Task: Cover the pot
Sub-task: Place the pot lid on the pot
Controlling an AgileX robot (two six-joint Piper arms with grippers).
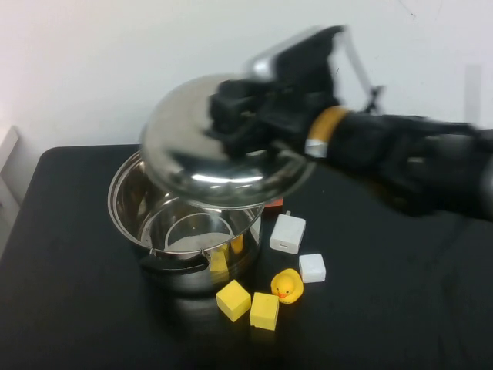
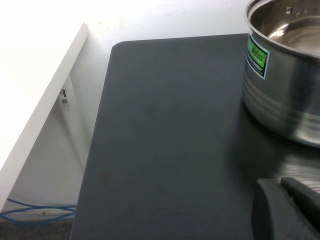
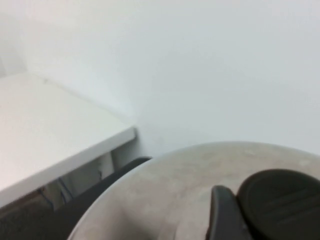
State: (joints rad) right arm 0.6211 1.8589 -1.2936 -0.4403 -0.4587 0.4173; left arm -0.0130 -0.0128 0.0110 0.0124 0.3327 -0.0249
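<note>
The pot [image 1: 181,223] is a large shiny steel one with a black side handle [image 1: 176,264], standing open on the black table at centre left. My right gripper [image 1: 239,116] is shut on the black knob [image 3: 280,205] of the domed steel lid [image 1: 185,146]. It holds the lid tilted just above the pot's far right rim. One finger [image 3: 224,215] shows pressed against the knob. My left gripper [image 2: 279,184] is shut and empty, low over the table, apart from the pot's wall [image 2: 285,95]. It is out of the high view.
In front of the pot to the right lie two yellow blocks [image 1: 233,300] [image 1: 264,311], a yellow rubber duck [image 1: 287,285] and two white chargers [image 1: 287,233] [image 1: 312,267]. An orange thing [image 1: 272,203] peeks out under the lid. A white shelf [image 2: 45,110] stands beyond the table's left edge.
</note>
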